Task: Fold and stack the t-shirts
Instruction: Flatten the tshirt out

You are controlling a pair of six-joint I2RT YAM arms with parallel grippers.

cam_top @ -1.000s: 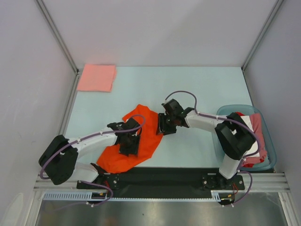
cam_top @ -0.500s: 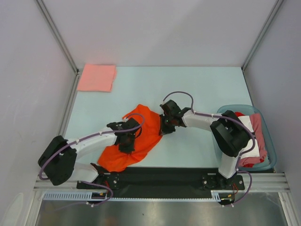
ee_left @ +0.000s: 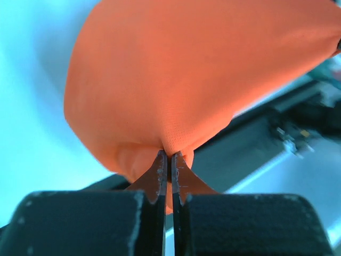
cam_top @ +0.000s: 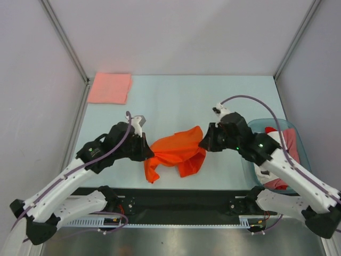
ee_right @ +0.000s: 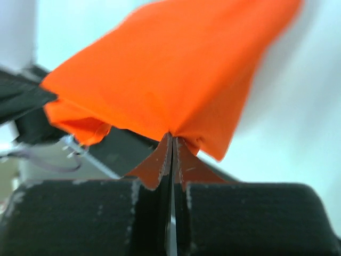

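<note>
- My left pincer (ee_left: 169, 157) is clamped on a pinch of the orange-red t-shirt (cam_top: 178, 152), tips pressed together with cloth between them.
- My right pincer (ee_right: 171, 140) is clamped on the same shirt at its other end, tips together on a fold.
- The shirt is slung between my two pincers over the near middle of the surface (cam_top: 176, 101), bunched and sagging, with two tails hanging down.
- The lower left tail may touch the surface; I can't tell from above.
- A pale salmon-pink t-shirt (cam_top: 110, 88) lies folded flat in the far left corner, well apart from the held one.
- The blue-green tub (cam_top: 258, 126) sits at the right edge, partly hidden under my right arm.
- The tub holds a heap of more shirts: a dusty pink one (cam_top: 292, 141) and some white and red cloth.
</note>
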